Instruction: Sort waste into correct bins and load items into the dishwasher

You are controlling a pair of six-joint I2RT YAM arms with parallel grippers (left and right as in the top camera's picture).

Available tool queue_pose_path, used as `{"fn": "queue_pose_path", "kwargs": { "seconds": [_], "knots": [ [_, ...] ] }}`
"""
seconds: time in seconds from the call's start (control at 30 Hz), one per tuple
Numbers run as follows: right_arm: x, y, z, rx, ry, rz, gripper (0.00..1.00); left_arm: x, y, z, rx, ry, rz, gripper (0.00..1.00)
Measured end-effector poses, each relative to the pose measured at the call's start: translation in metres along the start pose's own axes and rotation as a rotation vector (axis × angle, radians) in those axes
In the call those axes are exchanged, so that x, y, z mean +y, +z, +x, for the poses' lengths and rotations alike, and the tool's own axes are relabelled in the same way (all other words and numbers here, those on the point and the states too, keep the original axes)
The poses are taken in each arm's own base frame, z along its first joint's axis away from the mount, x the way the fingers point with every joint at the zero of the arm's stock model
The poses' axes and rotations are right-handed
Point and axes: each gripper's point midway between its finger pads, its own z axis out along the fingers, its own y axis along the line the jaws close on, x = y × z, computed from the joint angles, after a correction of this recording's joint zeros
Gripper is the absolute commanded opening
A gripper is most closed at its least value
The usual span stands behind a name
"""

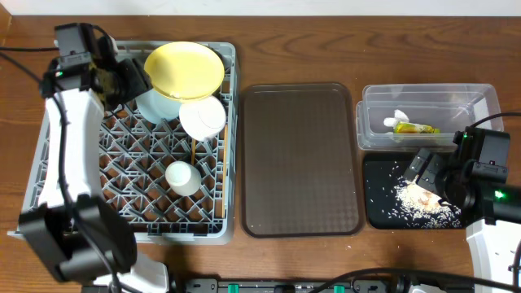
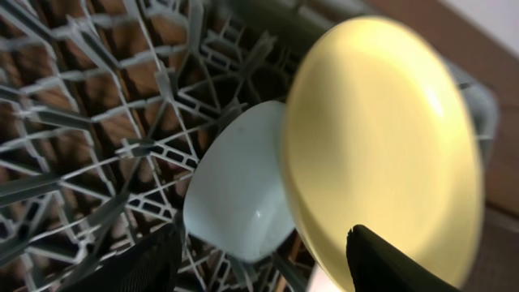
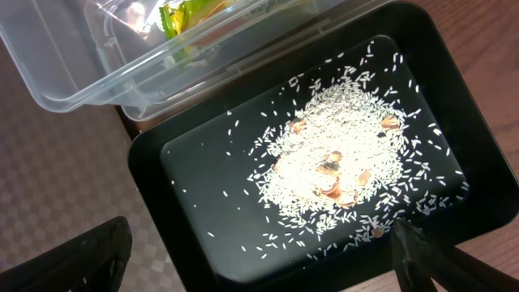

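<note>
Yellow plate [image 1: 184,69] aslant at dish rack's [image 1: 179,234] far corner, touching blue bowl [image 1: 153,106]

A brown rectangular serving tray [image 1: 299,159] with rounded corners lies flat in the middle of a wooden desk [image 1: 326,49]. Its long sides run from the near edge toward the far edge. The tray has a raised rim and a finely textured floor. In the right wrist view the tray [image 3: 57,162] fills the left side, its small woven-looking pattern plain. The desk is mid-brown with darker grain lines running left to right. Along the near edge of the overhead view runs a dark strip [image 1: 269,286] with small green parts; what it is cannot be told.
</note>
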Motion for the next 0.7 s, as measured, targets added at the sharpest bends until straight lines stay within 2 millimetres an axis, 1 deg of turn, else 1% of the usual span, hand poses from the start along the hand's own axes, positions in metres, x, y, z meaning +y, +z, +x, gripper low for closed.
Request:
{"fn": "queue_pose_path", "kwargs": {
  "seconds": [0.13,0.17,0.3,0.33,0.57,0.67,0.7],
  "knots": [
    [0.0,0.0,0.0,0.0,0.0,0.0,0.99,0.004,0.023,-0.002,0.012,-0.003,-0.003,0.66],
    [0.0,0.0,0.0,0.0,0.0,0.0,0.99,0.004,0.026,-0.005,0.004,-0.001,-0.001,0.62],
    [0.0,0.0,0.0,0.0,0.0,0.0,0.99,0.001,0.028,-0.017,-0.043,0.009,0.013,0.5],
    [0.0,0.0,0.0,0.0,0.0,0.0,0.99,0.001,0.028,-0.018,-0.048,0.01,0.014,0.48],
    [0.0,0.0,0.0,0.0,0.0,0.0,0.99,-0.004,0.032,-0.016,-0.042,0.02,0.02,0.48],
    [0.0,0.0,0.0,0.0,0.0,0.0,0.99,-0.007,0.042,-0.013,-0.028,0.027,0.024,0.4],
    [0.0,0.0,0.0,0.0,0.0,0.0,0.99,-0.008,0.045,-0.012,-0.024,0.029,0.025,0.39]
  ]
}}
